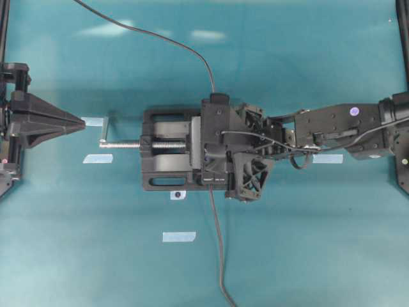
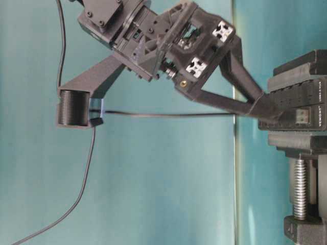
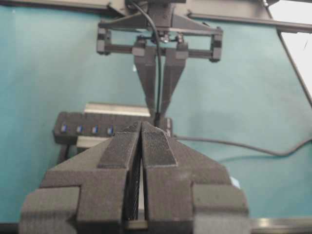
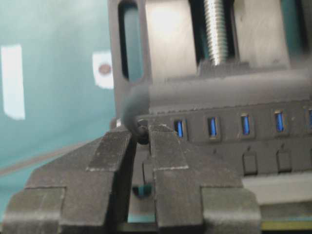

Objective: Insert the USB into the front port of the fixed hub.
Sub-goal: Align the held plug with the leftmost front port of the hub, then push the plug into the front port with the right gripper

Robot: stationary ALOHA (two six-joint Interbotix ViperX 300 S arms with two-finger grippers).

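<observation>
Near the middle of the desk [image 1: 77, 256], the fixed hub [image 4: 229, 127] is seen clamped in a black bench vise [image 1: 167, 158], its row of blue ports facing the right wrist camera. The right pincer [image 4: 141, 139] is lowered onto the hub's end, and its fingers [image 4: 165, 156] are clenched on the USB [image 4: 142, 130], which is held just beside the first blue port at that end; whether the plug is seated cannot be told, as the frame is blurred there. A thin dark cable [image 2: 168, 114] is drawn from the plug behind the round wrist camera on the arm, and trails off toward the far edge of the desk. At the left edge, the left pincer [image 3: 140, 146] is kept well apart from the vise, its fingers pressed together on nothing. Pale tape marks [image 1: 179, 236] are noted on the teal surface.
</observation>
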